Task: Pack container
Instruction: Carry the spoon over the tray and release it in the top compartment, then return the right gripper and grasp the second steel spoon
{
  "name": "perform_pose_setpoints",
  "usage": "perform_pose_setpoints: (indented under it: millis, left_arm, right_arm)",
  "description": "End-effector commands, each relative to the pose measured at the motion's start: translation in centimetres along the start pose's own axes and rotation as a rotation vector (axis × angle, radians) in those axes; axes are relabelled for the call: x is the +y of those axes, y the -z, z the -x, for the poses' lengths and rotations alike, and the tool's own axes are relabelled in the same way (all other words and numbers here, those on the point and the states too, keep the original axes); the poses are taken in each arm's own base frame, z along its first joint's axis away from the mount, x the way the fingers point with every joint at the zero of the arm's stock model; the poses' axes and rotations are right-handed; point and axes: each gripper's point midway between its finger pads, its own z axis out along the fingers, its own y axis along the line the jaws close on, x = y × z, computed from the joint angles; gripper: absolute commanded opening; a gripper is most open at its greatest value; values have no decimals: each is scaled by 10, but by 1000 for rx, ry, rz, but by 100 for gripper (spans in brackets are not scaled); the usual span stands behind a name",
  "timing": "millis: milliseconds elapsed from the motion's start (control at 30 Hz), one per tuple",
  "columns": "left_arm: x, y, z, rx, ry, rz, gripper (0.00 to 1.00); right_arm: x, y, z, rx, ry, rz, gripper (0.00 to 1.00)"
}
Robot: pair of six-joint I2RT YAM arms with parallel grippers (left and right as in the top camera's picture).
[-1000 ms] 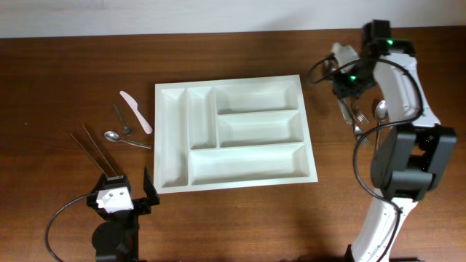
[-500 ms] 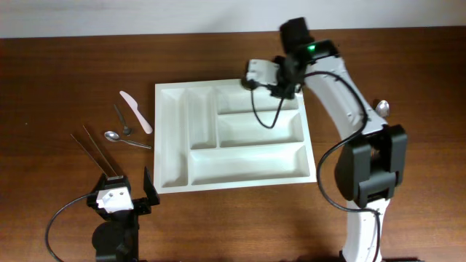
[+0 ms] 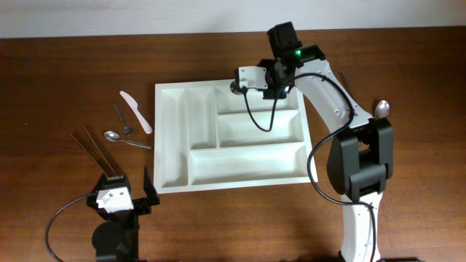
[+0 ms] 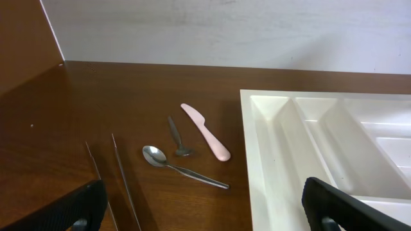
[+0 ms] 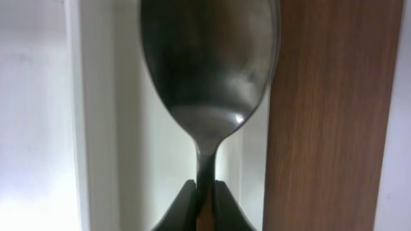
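The container (image 3: 156, 138) is a large white five-compartment tray in the middle of the table; it also shows in the left wrist view (image 4: 247, 128). My right gripper (image 3: 251, 81) hovers over the left end of its top long compartment. In the right wrist view the right gripper (image 5: 205, 199) is shut on the handle of a metal spoon (image 5: 209, 58), whose bowl hangs over the tray's white wall. My left gripper (image 3: 125, 182) is open and empty at the front left, near the tray's front left corner.
Left of the tray lie a pink knife (image 3: 136, 112), a small dark spoon (image 3: 122, 120), a metal spoon (image 3: 125, 140) and two thin chopsticks (image 3: 95, 149). Another spoon (image 3: 381, 109) lies on the table right of the tray.
My right arm has swung left from the table's right side, carrying the spoon, to over the tray's top compartment. The left arm has not moved.
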Motion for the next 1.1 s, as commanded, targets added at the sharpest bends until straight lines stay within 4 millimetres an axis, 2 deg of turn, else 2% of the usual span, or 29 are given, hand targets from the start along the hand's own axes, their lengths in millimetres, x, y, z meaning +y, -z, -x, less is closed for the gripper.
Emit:
perform_pose_setpoints:
  millis: [0, 100, 300, 400, 467, 500, 667, 900, 1000, 1067]
  left_arm:
    - [-1, 0, 0, -6, -13, -6, 99]
    - [-1, 0, 0, -6, -13, -6, 99]
    - [-1, 0, 0, -6, -14, -6, 99]
    - [-1, 0, 0, -6, -13, -6, 99]
    - [-1, 0, 0, -6, -14, -6, 99]
    - [-1, 0, 0, -6, -13, -6, 99]
    - [-1, 0, 0, -6, -14, -6, 99]
    - [-1, 0, 0, -6, -13, -6, 99]
    - [-1, 0, 0, -6, -13, -6, 99]
    - [-1, 0, 0, -6, -14, -6, 99]
  right_arm:
    - [-9, 5, 10, -50, -14, -26, 38]
    - [-17, 6, 12, -60, -86, -54, 55]
    - [-39, 10, 18, -106, -346, -132, 72]
    - [-55, 21, 16, -128, -535, -181, 80]
    - [-66, 31, 7, -127, -696, -215, 98]
    - [-73, 41, -8, -114, -848, -241, 99]
    - [-65, 69, -61, -36, -1096, -209, 99]
    - [-6, 100, -152, 154, -1412, -69, 99]
    - [13, 115, -187, 202, -1582, -53, 99]
    - [24, 124, -209, 230, -1654, -50, 93]
